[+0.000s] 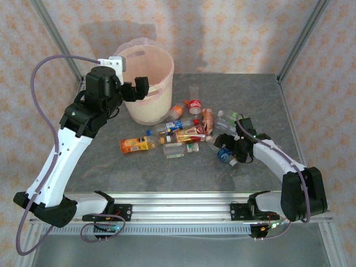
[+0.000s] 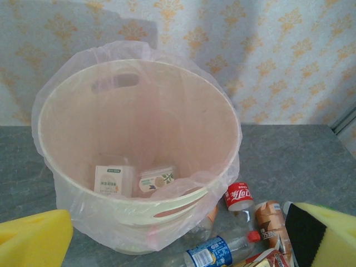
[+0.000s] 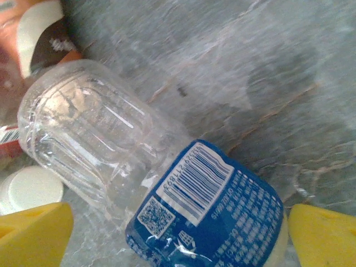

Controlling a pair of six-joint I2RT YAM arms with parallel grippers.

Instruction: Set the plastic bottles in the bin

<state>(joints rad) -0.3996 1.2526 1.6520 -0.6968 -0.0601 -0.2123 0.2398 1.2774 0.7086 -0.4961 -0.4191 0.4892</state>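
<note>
Two bottles [image 2: 114,179] lie on their sides at the bottom of the bin [image 2: 61,167], which stands upright at the far left of the table [image 1: 267,100] with a thin clear liner [image 2: 94,222] folded over its rim. Left gripper [image 1: 135,89] hangs raised at the near-left side of the bin's rim, jaws wide apart, with nothing between its yellow pads [image 2: 33,239]. Roughly ten more bottles lie scattered on the table to the right of the bin, among them a red-labelled bottle [image 1: 193,104] close to the bin and an orange bottle [image 1: 136,145] at the near-left end of the scatter. Right gripper [image 1: 229,153] sits low at the right end of the scatter, jaws wide apart on either side of a blue-labelled bottle [image 3: 211,211] lying flat on the table. Contact with it cannot be confirmed.
</note>
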